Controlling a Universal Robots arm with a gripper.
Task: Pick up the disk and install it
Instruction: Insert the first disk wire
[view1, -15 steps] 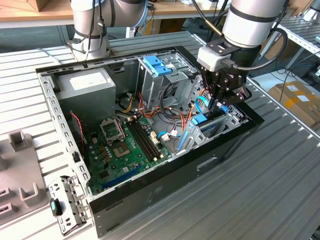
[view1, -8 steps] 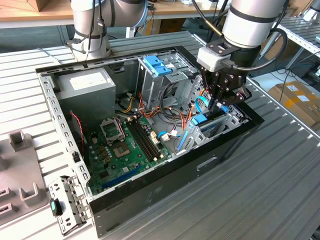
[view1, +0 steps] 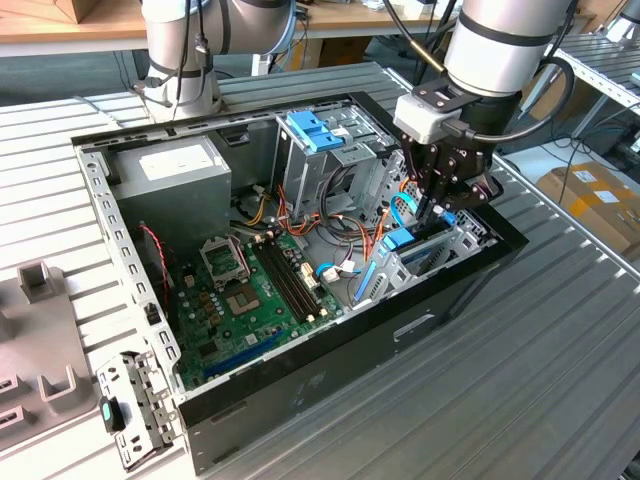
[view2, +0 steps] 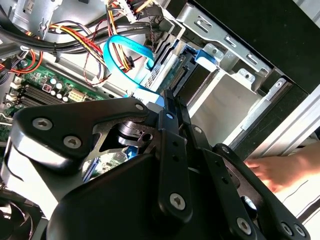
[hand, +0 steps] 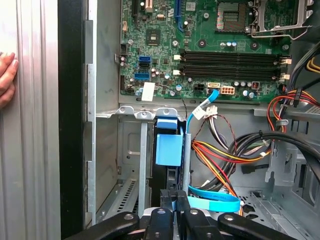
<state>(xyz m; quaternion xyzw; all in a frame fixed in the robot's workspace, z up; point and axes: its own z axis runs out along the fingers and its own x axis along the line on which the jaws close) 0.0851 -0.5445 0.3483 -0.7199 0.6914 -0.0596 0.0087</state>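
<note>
Grey fixture (view1: 35, 300): on the slatted bench (view1: 560, 330) at the exterior view's left, apart from the case.
Computer case (view1: 330, 372): black, lying open on the bench.
Power supply (view1: 165, 165): grey box in the case's far left corner.
Motherboard (view1: 250, 290): green, flat on the case floor.
Drive cage (view1: 335, 165): tall bare metal, with a blue bracket (view1: 313, 130) on top.
Disk (hand: 168, 147): on edge in the low bay by the case's front wall, right of the cage, with its light-blue carrier facing up.
Hand (hand: 174, 199): reaching down into that bay, with the jaws pinched onto the disk's light-blue rail and a sliver of blue between them.
Blue cable (hand: 215, 202): a flat ribbon just beside the hand.
Person's fingers (hand: 6, 75): resting on the bench outside the case wall.
</note>
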